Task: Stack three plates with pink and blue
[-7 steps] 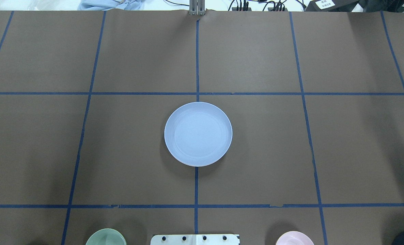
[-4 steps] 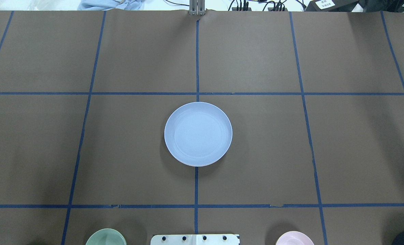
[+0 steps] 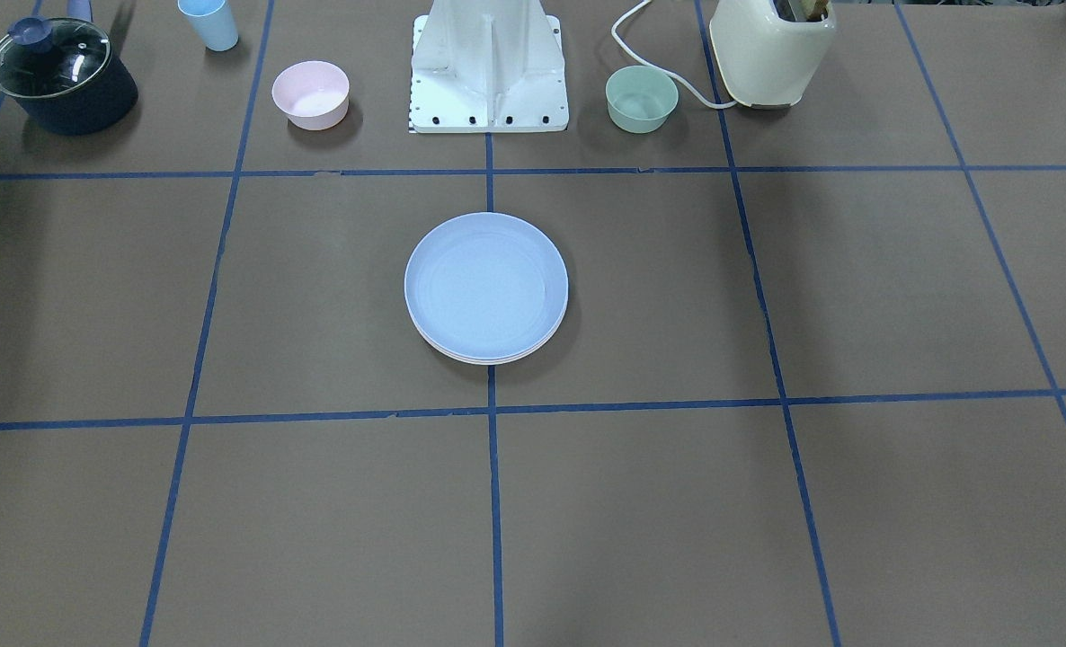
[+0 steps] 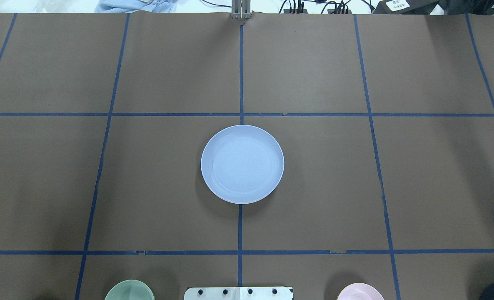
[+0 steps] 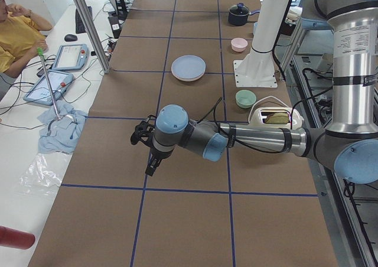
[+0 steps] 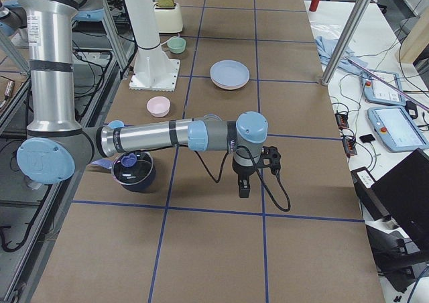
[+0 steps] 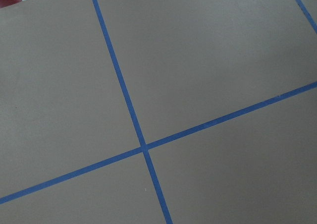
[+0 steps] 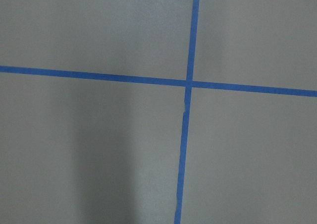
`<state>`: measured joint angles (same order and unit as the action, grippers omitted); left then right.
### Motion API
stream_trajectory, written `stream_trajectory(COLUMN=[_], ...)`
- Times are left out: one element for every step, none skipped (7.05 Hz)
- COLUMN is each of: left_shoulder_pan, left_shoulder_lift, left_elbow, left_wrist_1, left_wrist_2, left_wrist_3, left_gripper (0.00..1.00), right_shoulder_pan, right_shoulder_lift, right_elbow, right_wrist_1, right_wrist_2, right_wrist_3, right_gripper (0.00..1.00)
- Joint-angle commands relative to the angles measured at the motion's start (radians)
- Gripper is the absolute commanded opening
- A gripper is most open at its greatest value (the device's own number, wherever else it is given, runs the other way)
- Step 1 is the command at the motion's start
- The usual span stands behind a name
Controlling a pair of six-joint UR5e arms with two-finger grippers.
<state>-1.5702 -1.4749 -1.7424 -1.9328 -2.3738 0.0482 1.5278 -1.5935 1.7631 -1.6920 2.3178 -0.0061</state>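
Exterior front-facing: blue plate (image 3: pixel 485 286) topped the stack (image 3: pixel 488 358), green bowl (image 3: pixel 641 99) at its 1 o'clock. Left gripper (image 5: pixel 151 166), right gripper (image 6: pixel 244 188) hovered off-stack; both open.

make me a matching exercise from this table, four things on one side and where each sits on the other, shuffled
Things:
1 plate stack
2 pink bowl
3 green bowl
4 dark pot

Places:
A next to the cream toaster
B under a glass lid
C middle of the table
D between the blue cup and the robot base

Pairs: 1-C, 2-D, 3-A, 4-B
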Motion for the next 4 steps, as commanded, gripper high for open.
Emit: stream_trajectory(left_shoulder_pan=[-0.001, -0.001, 0.001, 0.001], left_shoulder_lift=[0.004, 0.004, 0.004, -0.001], left_elbow=[0.009, 0.004, 0.001, 0.004], left_wrist_1=[0.0, 0.0, -0.002, -0.003], left_wrist_2=[-0.004, -0.002, 0.001, 0.002], left_wrist_3=[0.002, 0.004, 0.004, -0.004], left_gripper=[0.99, 0.99, 0.99, 0.99], right_shoulder_pan=[0.0, 0.0, 0.0, 0.0], right_shoulder_lift=[0.0, 0.001, 0.001, 0.001], right_elbow=[0.004, 0.003, 0.004, 0.012], right_wrist_1=[0.003, 0.003, 0.005, 0.005], right_wrist_2=[0.0, 0.0, 0.002, 0.009], right_wrist_3=[-0.005, -0.005, -0.005, -0.003], right_gripper=[1.0, 1.0, 1.0, 1.0])
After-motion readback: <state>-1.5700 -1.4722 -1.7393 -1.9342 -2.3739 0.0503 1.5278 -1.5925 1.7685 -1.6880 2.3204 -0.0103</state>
